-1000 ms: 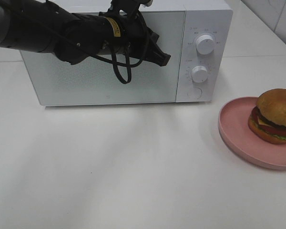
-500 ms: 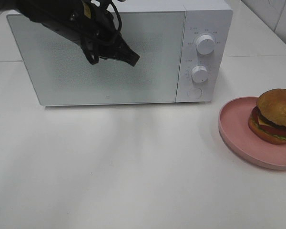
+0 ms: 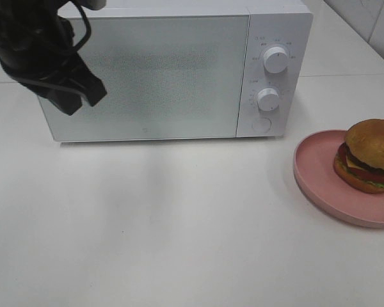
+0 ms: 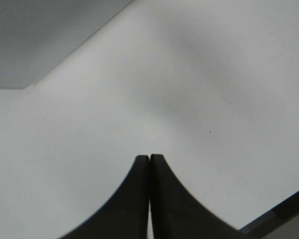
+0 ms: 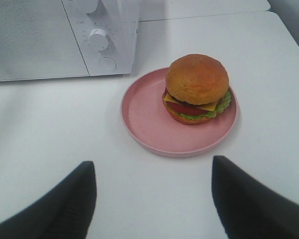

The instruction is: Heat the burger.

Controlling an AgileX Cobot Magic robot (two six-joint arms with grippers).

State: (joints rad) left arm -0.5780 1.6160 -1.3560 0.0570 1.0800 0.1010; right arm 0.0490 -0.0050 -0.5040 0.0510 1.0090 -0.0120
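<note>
My left pincer (image 3: pixel 83 96) has swung from in front of the microwave (image 3: pixel 179 70) door to the upper left of the high frame, by the door's left edge. It is clenched, tips pressed together with nothing between them. The door looks shut, so I judge the opening step not yet done. My right pincer (image 5: pixel 152 191) is spread wide and empty, short of the pink plate (image 5: pixel 144 119). The burger (image 5: pixel 197 88) sits on that plate at the right of the bench (image 3: pixel 179 224), untouched.
</note>
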